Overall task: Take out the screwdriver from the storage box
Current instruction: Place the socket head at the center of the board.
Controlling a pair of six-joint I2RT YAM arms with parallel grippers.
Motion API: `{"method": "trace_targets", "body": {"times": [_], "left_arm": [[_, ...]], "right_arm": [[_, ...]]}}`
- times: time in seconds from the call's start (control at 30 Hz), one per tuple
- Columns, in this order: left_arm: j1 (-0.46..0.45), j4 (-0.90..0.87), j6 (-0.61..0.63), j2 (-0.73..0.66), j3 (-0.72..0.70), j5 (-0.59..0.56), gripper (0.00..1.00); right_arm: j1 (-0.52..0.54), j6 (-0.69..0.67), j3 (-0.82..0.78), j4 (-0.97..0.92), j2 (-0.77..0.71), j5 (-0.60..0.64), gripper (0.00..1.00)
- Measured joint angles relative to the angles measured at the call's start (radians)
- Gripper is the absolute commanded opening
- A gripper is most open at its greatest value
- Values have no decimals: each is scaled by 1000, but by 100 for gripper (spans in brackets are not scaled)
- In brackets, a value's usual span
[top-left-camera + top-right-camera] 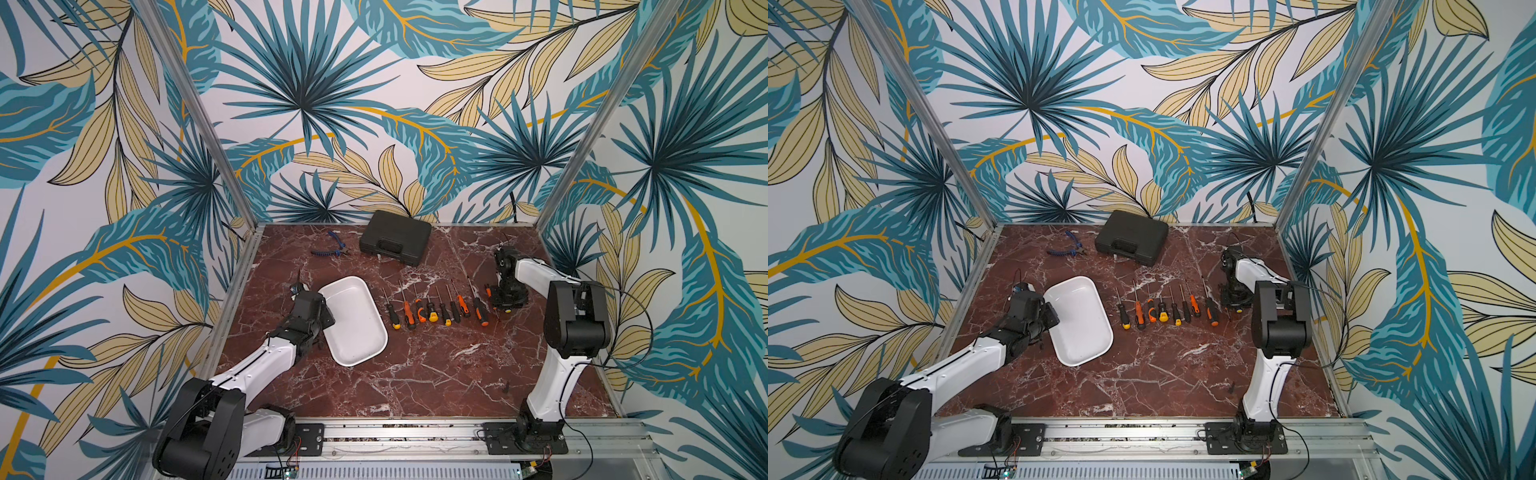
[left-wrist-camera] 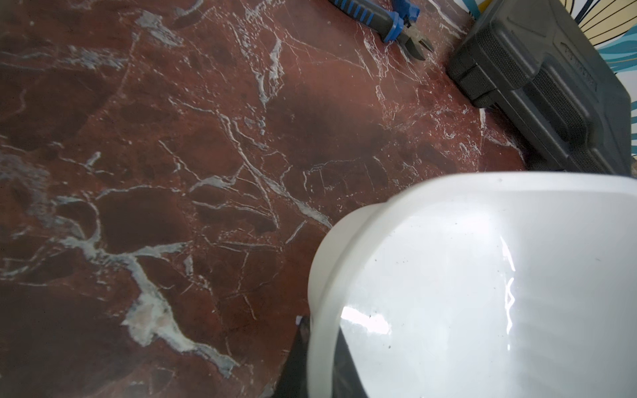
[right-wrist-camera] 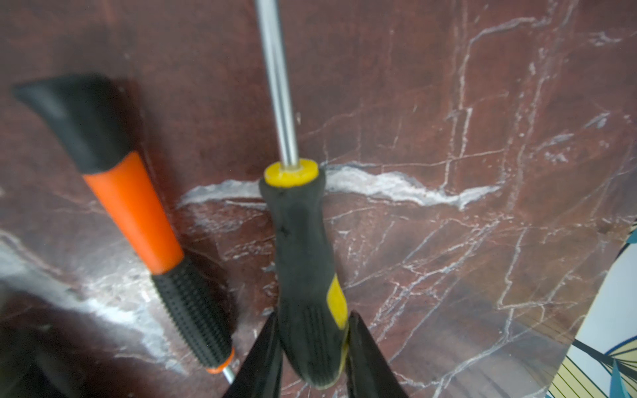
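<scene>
The white storage box [image 1: 353,324] [image 1: 1079,320] lies on the marble table left of centre, and nothing shows inside it in both top views. My left gripper [image 1: 328,309] [image 2: 322,330] is shut on its near-left rim, one finger inside and one outside. A black-and-yellow screwdriver [image 3: 303,241] points away from my right gripper [image 3: 314,315] [image 1: 505,305], whose fingers sit against both sides of the handle's butt. This is at the right end of a row of several screwdrivers [image 1: 432,307] lying side by side on the table. An orange-and-black one [image 3: 138,206] lies right beside the held one.
A closed black hard-shell case [image 1: 395,243] [image 2: 551,79] stands at the back. Blue-handled pliers [image 1: 332,247] [image 2: 389,20] lie to its left. A small dark bit [image 1: 506,388] lies near the right arm's base. Metal frame posts and patterned walls enclose the table.
</scene>
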Motion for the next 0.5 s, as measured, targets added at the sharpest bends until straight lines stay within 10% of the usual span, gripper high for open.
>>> {"method": "trace_targets", "body": {"times": [0.5], "left_arm": [[12, 8, 42, 135, 77, 31, 0]], "right_arm": [[-8, 0, 1, -3, -10, -22, 41]]}}
